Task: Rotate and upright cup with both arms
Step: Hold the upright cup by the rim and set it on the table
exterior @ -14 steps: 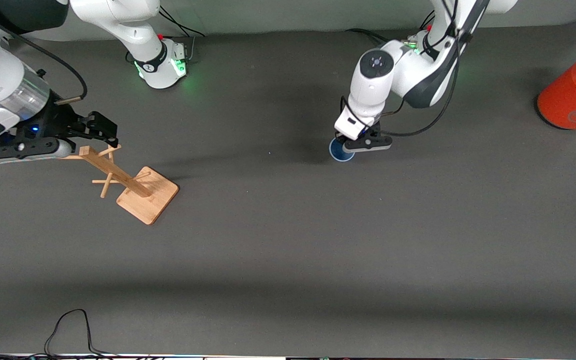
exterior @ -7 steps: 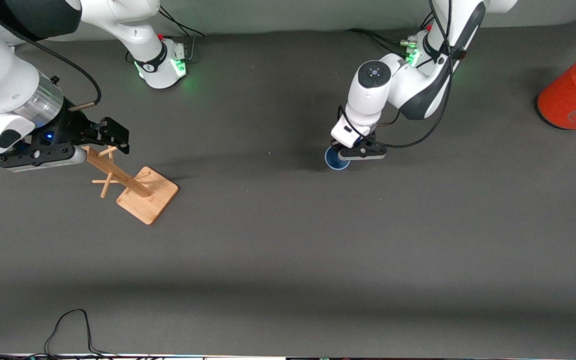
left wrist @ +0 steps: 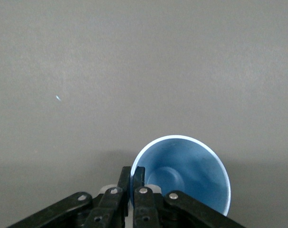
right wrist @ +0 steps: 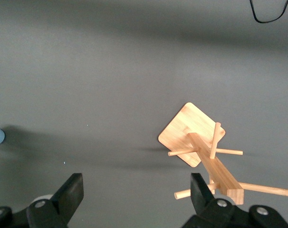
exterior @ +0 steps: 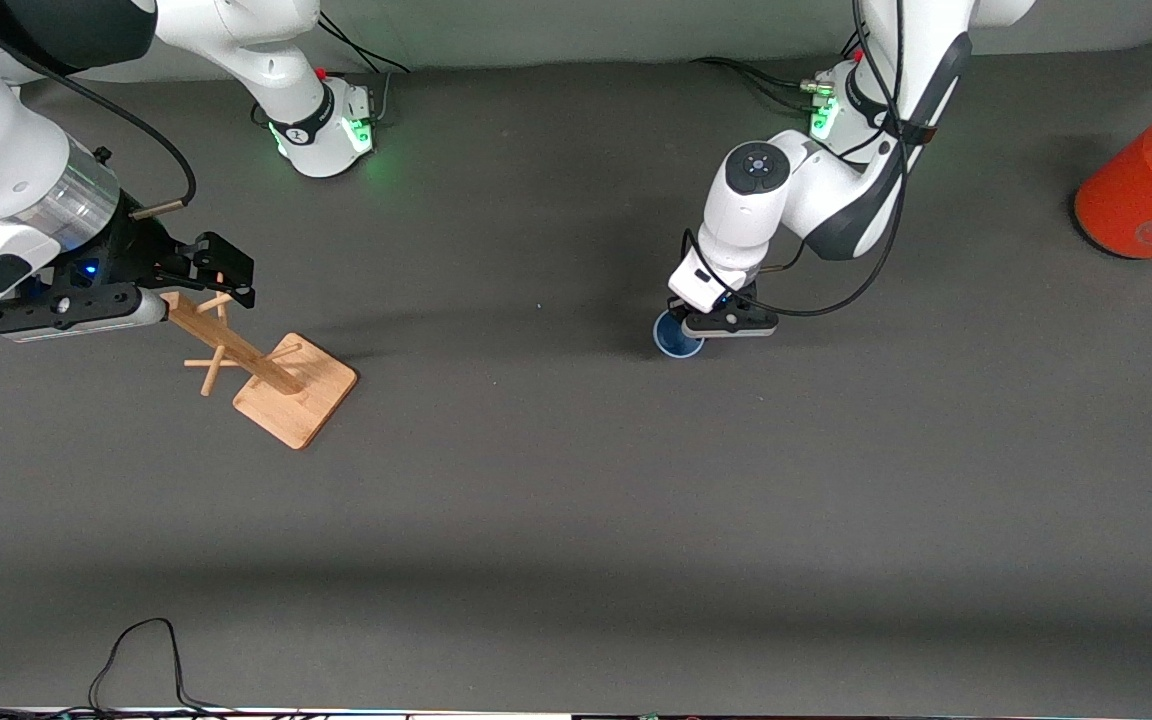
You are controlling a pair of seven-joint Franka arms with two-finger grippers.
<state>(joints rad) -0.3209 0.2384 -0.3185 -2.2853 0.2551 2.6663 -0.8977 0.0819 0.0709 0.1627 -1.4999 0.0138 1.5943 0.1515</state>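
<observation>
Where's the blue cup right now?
In the front view the blue cup is pinched by its rim in the left gripper, mouth up over the table's middle, toward the left arm's end from the wooden rack.

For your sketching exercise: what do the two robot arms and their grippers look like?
Both arms are white, rounded and jointed, with dark grey bands, black cables and green-lit bases. The left gripper and right gripper are black with two fingers; a blue light glows at each wrist.

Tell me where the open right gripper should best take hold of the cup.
Probably the outer wall, from the right arm's end. The left gripper is shut on the rim of the cup, one finger inside, so the wall toward the right gripper, open over the wooden rack, looks free.
</observation>
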